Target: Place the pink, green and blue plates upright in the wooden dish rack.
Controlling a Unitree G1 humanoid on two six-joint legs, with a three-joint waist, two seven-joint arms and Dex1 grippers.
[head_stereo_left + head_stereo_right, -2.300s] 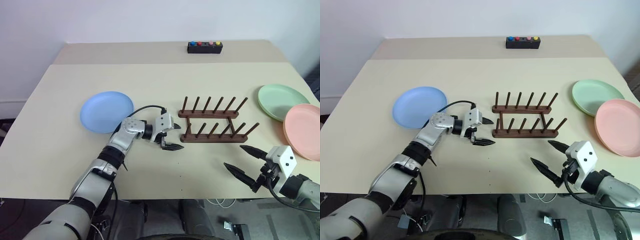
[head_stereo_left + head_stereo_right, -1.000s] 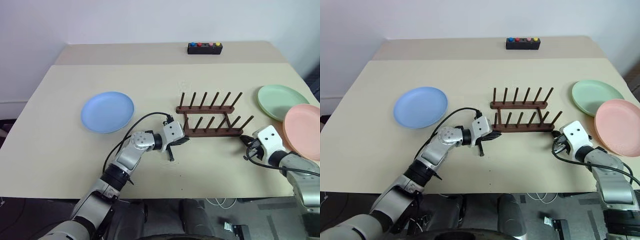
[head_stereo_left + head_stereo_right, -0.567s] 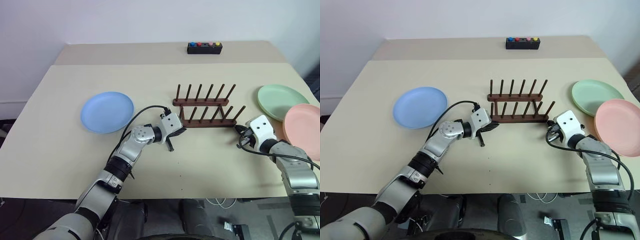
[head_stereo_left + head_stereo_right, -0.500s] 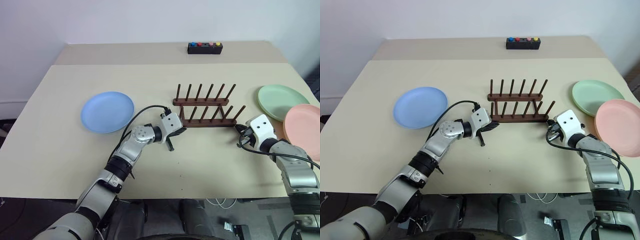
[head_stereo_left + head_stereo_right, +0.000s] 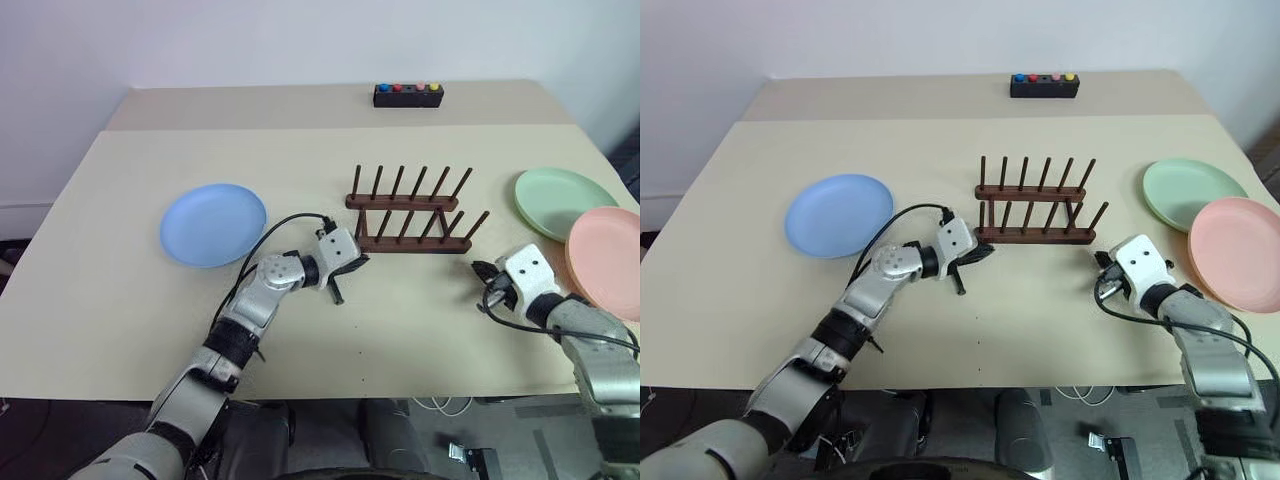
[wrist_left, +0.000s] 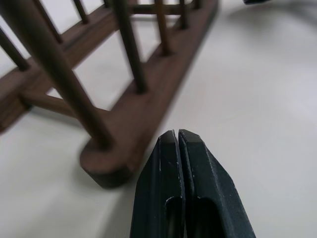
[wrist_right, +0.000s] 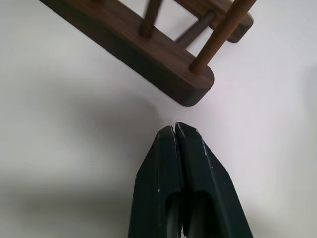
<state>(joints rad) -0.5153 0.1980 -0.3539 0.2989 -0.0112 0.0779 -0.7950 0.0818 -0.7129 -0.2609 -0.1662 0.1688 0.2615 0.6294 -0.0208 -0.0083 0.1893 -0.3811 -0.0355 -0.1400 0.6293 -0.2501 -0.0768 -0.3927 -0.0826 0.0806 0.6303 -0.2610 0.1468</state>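
The wooden dish rack (image 5: 410, 215) stands empty in the middle of the table, its pegs upright. A blue plate (image 5: 213, 223) lies flat to its left. A green plate (image 5: 560, 200) and a pink plate (image 5: 610, 260) lie flat to its right, the pink one overlapping the green one's near edge. My left gripper (image 5: 355, 265) is shut and empty, its tip (image 6: 177, 135) just short of the rack's near left end (image 6: 106, 168). My right gripper (image 5: 483, 270) is also shut and empty, its tip (image 7: 175, 129) a little short of the rack's near right end (image 7: 193, 89).
A small black box with coloured buttons (image 5: 408, 95) sits at the far edge of the beige table (image 5: 120, 330). The pink plate reaches the table's right edge. Bare tabletop lies between the rack and the near edge.
The rack slid away from me and now stands square. Both shut grippers followed its ends. The right gripper has since drawn back from the right end.
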